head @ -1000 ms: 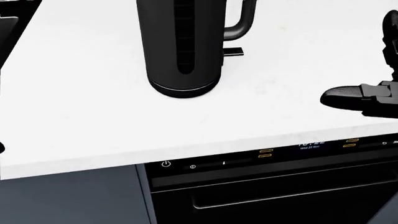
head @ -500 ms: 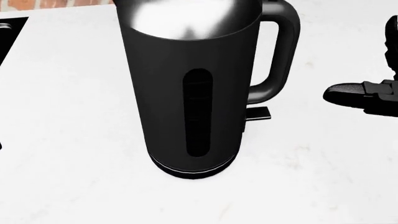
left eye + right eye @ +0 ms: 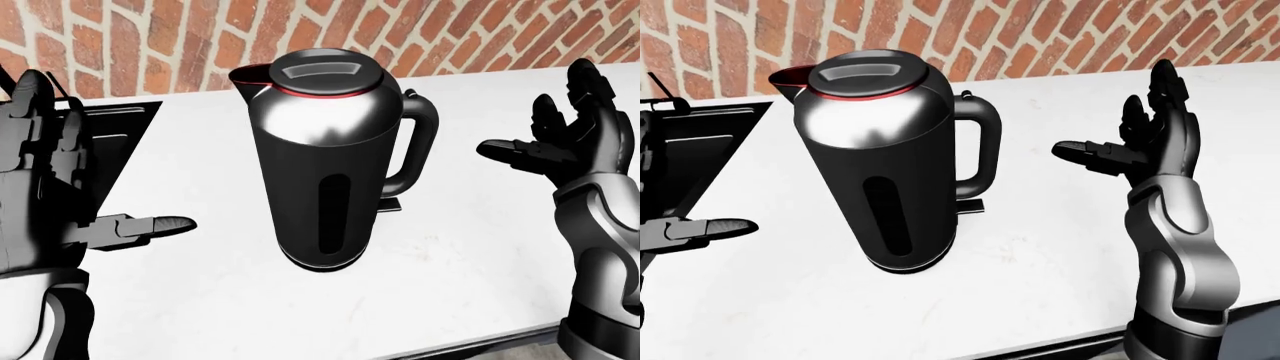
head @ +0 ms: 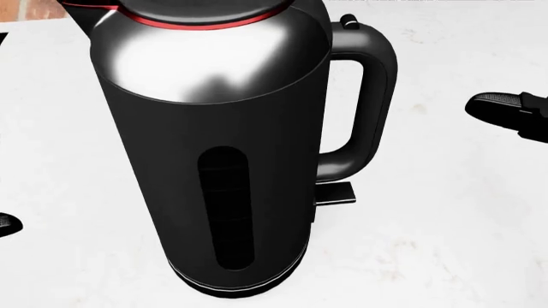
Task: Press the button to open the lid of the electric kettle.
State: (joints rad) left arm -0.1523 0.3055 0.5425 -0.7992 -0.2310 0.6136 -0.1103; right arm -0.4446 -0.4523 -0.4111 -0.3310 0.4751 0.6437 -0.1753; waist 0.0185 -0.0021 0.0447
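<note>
The electric kettle [image 3: 330,157] stands upright at the centre of the left-eye view on the white worktop [image 3: 470,247], its lid [image 3: 318,73] shut, so the press seems not yet made. The small button [image 4: 347,21] sits atop the handle. The left hand [image 3: 60,195] and right hand [image 3: 1140,146] are spread open, holding nothing, each well apart from the kettle. A brick wall [image 3: 420,34] fills the top.

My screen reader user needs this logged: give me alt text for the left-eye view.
A black electric kettle with its lid shut stands upright on a white counter before a brick wall, handle towards the view's right. The robot's open left hand and right hand are raised either side, touching nothing.
</note>
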